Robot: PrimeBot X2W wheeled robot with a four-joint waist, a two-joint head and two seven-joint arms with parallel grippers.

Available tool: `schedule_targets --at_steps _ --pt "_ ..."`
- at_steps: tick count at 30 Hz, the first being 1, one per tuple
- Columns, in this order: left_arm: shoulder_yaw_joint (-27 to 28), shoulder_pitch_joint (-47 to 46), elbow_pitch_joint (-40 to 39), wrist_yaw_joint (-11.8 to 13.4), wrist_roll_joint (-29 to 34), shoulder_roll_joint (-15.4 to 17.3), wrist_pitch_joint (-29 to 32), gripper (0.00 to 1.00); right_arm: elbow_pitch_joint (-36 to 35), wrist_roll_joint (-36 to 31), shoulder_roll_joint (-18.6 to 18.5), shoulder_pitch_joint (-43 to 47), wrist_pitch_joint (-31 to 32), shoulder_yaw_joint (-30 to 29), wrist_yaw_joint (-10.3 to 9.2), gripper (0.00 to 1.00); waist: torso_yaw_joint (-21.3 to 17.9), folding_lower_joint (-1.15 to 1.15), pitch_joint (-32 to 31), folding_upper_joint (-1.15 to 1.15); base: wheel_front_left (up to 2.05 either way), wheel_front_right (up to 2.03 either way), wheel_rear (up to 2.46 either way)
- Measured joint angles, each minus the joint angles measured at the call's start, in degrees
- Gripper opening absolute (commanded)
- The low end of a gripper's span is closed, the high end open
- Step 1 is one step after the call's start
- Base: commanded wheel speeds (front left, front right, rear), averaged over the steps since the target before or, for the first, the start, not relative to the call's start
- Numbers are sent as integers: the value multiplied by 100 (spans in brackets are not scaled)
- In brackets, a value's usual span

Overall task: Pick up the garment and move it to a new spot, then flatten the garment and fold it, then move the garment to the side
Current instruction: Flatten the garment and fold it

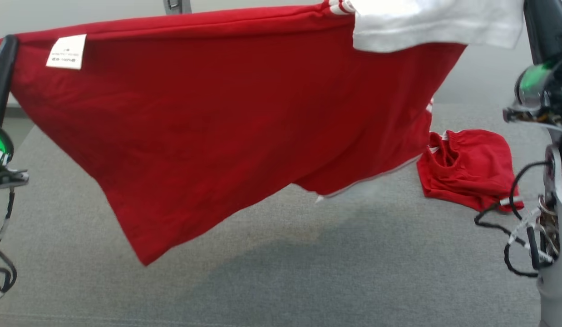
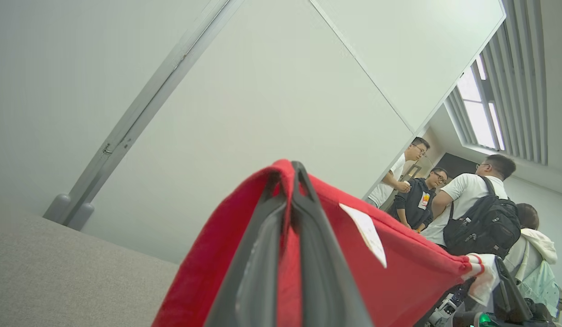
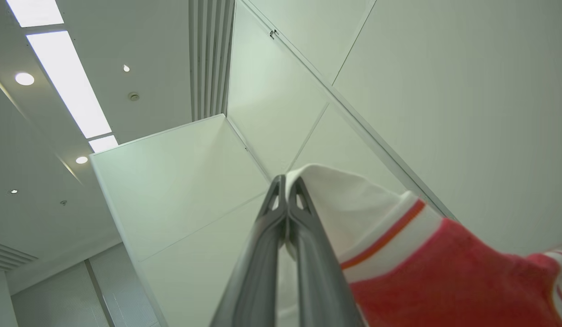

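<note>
Garment [image 1: 208,127] aloft: red tee hangs spread between both arms above grey table [image 1: 308,272], top edge taut from 10 o'clock to 1 o'clock in head view, body sagging to a loose corner near 7 o'clock that appears clear of the surface. Left gripper [image 2: 292,170] is pinched tight on the red edge at 10 o'clock, close to the white label [image 1: 66,51]; right gripper [image 3: 288,181] is clamped on the white sleeve [image 1: 435,22] at 1 o'clock, fingers w/ no visible gap. Second red garment [image 1: 467,168] lies crumpled on the table at 3 o'clock, apart from the held one. People [image 2: 467,200] stand in the bkgd at 4 o'clock of left wrist view. Fabric looks light, soft and limp, approx. zero stiffness: it will drape, swing and fold on itself when lowered, so keeping the top edge under tension should matter. Best holds are prob. hems, shoulder seams and corners, not mid-panel, where thin knit would bunch or slip from narrow fingers.
</note>
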Motion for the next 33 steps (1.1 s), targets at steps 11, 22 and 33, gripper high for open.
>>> schedule_targets --at_steps 11,22,33 --pt "164 841 -1178 532 -402 372 -3 0 -1152 110 -69 1222 296 -246 -467 0 -272 0 -16 0 0 0 0" --pt "-158 645 -1371 658 -589 636 605 0 -630 -104 -229 1523 1078 361 -513 0 -295 0 664 0 0 0 0" --pt "-728 -1569 -12 689 -48 68 967 0 2212 -1590 178 -949 840 -91 -513 0 -260 0 1518 0 0 0 0"
